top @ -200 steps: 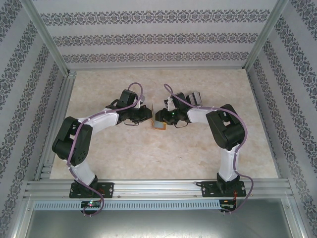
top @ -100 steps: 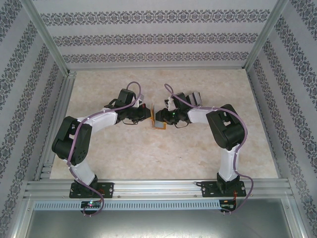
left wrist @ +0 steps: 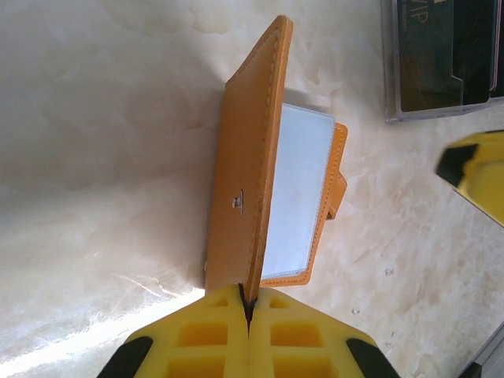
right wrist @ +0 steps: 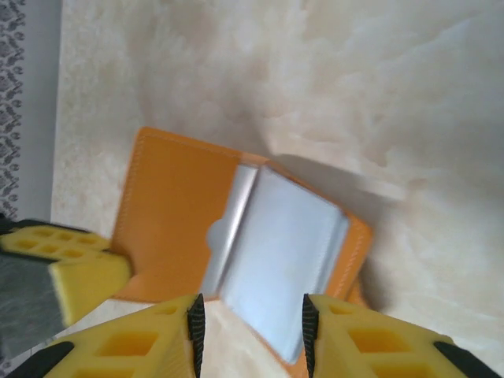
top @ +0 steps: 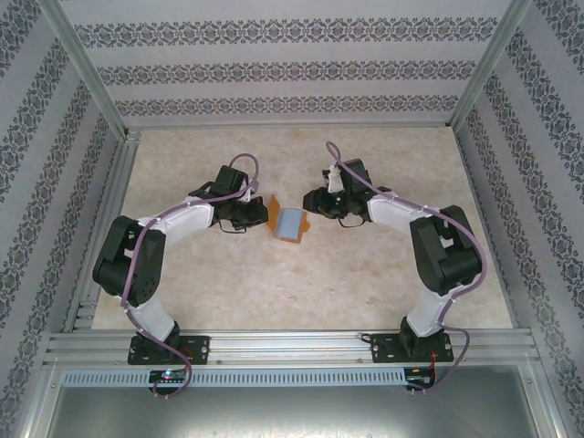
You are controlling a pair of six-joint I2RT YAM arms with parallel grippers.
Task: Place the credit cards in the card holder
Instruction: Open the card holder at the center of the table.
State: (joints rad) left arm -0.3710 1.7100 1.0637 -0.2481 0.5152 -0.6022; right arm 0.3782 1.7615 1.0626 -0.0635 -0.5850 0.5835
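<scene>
The card holder [left wrist: 246, 157] lies open on the pale marble-patterned table [top: 228, 274], in the middle of the surface between the two arms. It is orange and leather-like, with stitching along its edges. The left gripper [left wrist: 248, 309] is clenched on the edge of one cover, its yellow fingers [left wrist: 213, 335] pressed together with the thin orange flap pinched between them. That cover stands on edge. A small metal snap [left wrist: 238, 202] shows on its face. Beside the raised cover, the pale blue-grey pockets [left wrist: 295, 197] lie flat on the other cover, whose orange closing tab [left wrist: 340, 177] sticks out past them.

The right gripper [right wrist: 250, 331] hangs just beside the holder's far side with its jaws apart, gripping nothing. From its wrist camera the pocket leaves and the inner orange cover lie beneath the gap.

The credit cards [left wrist: 441, 59] lie on the table beyond the holder, apart from it, as a dark-faced stack with a silver-grey border. Near the top card's edge are pale letters that look like "VIP". No other writing can be read.
</scene>
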